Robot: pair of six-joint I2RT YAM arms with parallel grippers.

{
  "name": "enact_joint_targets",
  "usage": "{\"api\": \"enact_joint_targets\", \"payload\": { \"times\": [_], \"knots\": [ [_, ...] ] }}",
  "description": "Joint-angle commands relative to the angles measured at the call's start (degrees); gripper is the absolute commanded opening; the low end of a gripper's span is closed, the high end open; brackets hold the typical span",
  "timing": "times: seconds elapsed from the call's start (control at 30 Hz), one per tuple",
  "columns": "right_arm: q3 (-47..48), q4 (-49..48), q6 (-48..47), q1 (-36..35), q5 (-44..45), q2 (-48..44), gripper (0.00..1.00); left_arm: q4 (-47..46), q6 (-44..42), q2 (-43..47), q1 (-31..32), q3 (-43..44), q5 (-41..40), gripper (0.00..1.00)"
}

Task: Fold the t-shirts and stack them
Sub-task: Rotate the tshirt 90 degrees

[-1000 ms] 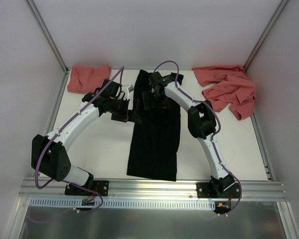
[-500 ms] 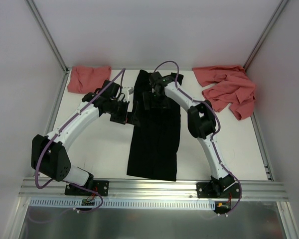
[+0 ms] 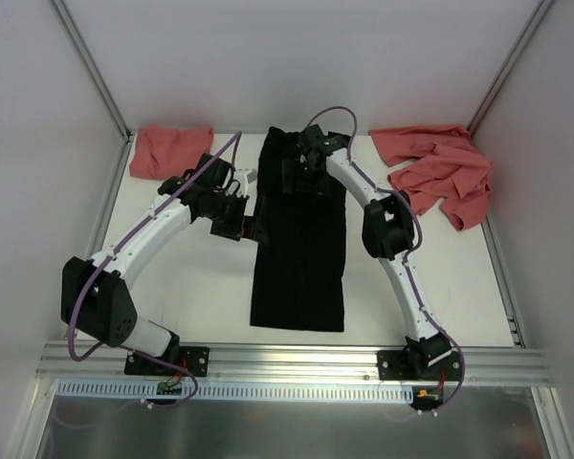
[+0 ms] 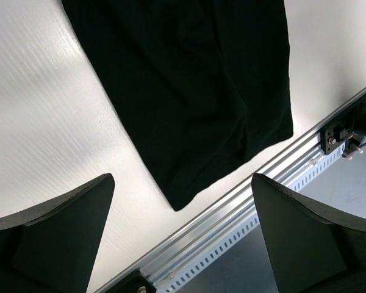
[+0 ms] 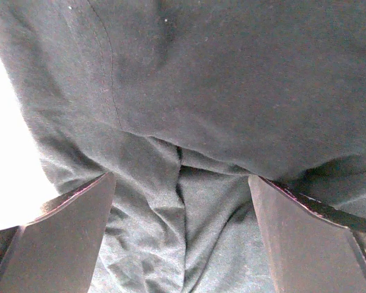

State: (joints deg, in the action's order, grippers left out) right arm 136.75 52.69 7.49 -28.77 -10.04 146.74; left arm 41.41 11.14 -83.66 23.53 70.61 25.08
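A black t-shirt (image 3: pixel 299 249), folded into a long narrow strip, runs from the back of the table to near the front rail. My left gripper (image 3: pixel 253 228) hovers open at the strip's left edge. In the left wrist view the black t-shirt (image 4: pixel 189 91) lies ahead of the wide-apart fingers (image 4: pixel 55 235). My right gripper (image 3: pixel 294 178) stands open just above the strip's far end. In the right wrist view wrinkled black cloth (image 5: pixel 189 122) fills the picture between both fingers (image 5: pixel 311 244). A folded salmon-red t-shirt (image 3: pixel 171 150) lies at the back left. A crumpled salmon-red heap (image 3: pixel 440 170) lies at the back right.
The aluminium front rail (image 3: pixel 297 361) carries both arm bases and also shows in the left wrist view as a rail (image 4: pixel 244 210). White walls with metal corner posts (image 3: pixel 94 75) close in the back and sides of the white table (image 3: pixel 201 287).
My right gripper has moved toward the back of the table. The black strip has shifted slightly backward and now lies straighter. The left arm has barely moved.
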Motion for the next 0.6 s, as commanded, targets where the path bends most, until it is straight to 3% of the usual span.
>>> {"api": "enact_joint_targets", "payload": {
  "times": [0.0,0.23,0.57],
  "knots": [
    [1.68,-5.13,-0.02,2.49,-0.41,4.08,0.99,1.48,-0.41,-0.89,-0.24,2.51,1.02,0.99],
    [1.33,-9.17,0.42,3.99,-8.3,0.4,1.0,0.52,0.11,-1.24,-0.24,2.6,1.02,0.99],
    [-20.07,-10.33,-1.24,1.44,-10.0,-30.49,1.0,-10.55,2.75,3.67,-0.85,-2.93,6.64,0.99]
  ]
}}
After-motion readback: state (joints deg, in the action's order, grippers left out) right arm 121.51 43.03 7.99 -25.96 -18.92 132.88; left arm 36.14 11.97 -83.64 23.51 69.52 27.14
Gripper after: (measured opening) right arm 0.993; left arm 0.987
